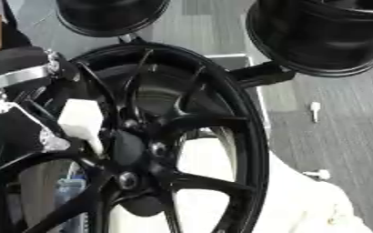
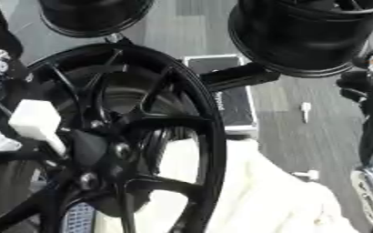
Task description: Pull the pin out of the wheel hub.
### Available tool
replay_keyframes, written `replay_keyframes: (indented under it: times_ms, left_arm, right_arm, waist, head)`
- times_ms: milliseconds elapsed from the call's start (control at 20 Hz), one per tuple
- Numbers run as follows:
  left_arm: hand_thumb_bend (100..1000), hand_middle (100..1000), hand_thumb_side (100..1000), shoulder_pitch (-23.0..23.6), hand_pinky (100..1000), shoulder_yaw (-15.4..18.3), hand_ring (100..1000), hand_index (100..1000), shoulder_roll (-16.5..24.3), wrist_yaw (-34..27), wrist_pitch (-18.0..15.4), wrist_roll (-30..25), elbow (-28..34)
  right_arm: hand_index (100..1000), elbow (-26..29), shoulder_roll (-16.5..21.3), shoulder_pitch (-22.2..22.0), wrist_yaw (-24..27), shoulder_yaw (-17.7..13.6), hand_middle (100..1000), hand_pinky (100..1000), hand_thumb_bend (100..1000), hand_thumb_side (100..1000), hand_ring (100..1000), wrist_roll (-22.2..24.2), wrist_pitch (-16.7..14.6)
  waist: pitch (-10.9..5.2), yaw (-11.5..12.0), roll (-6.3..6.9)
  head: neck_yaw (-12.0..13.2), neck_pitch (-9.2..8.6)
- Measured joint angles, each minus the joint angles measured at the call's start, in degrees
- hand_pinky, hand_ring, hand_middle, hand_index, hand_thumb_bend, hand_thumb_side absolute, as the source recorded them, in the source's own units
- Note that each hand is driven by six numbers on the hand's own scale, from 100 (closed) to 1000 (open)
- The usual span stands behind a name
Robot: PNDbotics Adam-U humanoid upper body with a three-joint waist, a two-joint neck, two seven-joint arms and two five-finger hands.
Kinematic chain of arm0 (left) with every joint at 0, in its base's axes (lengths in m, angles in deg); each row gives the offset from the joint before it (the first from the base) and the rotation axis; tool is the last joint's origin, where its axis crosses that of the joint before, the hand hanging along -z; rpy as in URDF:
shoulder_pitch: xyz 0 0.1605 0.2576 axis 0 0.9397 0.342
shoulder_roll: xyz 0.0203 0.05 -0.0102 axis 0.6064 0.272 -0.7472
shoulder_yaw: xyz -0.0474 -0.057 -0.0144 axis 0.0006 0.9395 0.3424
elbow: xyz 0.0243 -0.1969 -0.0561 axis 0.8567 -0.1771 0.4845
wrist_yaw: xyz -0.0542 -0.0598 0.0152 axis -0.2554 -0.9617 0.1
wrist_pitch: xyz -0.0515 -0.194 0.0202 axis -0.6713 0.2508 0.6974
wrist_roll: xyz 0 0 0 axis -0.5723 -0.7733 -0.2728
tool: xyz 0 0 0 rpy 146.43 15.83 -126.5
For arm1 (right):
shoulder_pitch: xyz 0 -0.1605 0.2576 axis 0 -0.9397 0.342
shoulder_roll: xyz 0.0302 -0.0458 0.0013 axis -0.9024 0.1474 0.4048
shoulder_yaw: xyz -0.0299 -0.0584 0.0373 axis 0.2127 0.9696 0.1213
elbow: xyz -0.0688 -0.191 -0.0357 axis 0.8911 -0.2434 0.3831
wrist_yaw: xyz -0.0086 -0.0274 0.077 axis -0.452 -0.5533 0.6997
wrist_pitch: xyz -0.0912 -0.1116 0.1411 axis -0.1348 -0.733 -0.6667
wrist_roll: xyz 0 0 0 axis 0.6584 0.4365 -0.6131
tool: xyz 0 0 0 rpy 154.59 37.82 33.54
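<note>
The left arm [image 1: 14, 68] is black with a silver band and thin silver rods below.

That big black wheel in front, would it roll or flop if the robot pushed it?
The black wheel looks like rigid cast metal with thin spokes, so probably stiff and heavy. It lies face up, so a sideways push might slide it rather than roll or tip it, though the white cloth beside it may cushion it.

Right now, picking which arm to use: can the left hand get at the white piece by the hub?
Probably yes. The left hand lies right beside the white piece at the wheel hub, on the near side of the spokes, with nothing between them.
</note>
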Motion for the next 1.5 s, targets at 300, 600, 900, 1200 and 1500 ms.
replay_keyframes:
  times_ms: [300,600,900,1200,1500]
  left_arm:
    - [565,305,100,-0.41,560,0.06,468,505,-0.43,-1.39,-0.12,1.44,0.00]
    - [616,257,152,-0.35,534,2.11,448,449,-0.44,-4.12,0.37,5.35,0.00]
    - [633,217,191,-0.33,516,4.76,423,414,-0.45,-7.31,0.55,9.28,0.00]
    - [613,203,177,-1.33,498,11.09,410,406,-0.90,-11.71,0.97,13.99,0.00]
    - [560,219,108,-0.35,495,18.83,421,428,-0.54,-16.38,4.64,19.21,-1.51]
  right_arm:
    - [717,0.00,-0.01,-0.03,-0.01,-0.05,546,754,100,810,667,-0.07,0.02]
    - [717,0.00,-0.02,-0.05,-0.07,-0.32,546,754,100,810,668,-0.11,-0.03]
    - [717,0.00,-0.02,-0.20,-0.25,-0.36,546,755,100,809,668,-0.22,-0.11]
    - [717,0.00,-0.02,-0.51,-0.51,-0.67,546,755,100,807,668,-0.31,-0.15]
    - [717,0.00,0.05,-1.31,-1.06,-1.58,546,755,100,800,668,-1.05,-0.26]
  waist:
    - [0.00,0.02,0.02]
    - [-0.03,0.25,0.01]
    - [-0.24,0.53,-0.02]
    - [-0.79,0.96,0.08]
    - [-1.42,2.79,-0.08]
  head:
    - [0.00,0.00]
    - [-0.14,-0.01]
    - [-0.58,-0.02]
    - [-1.18,-0.02]
    - [-2.50,0.03]
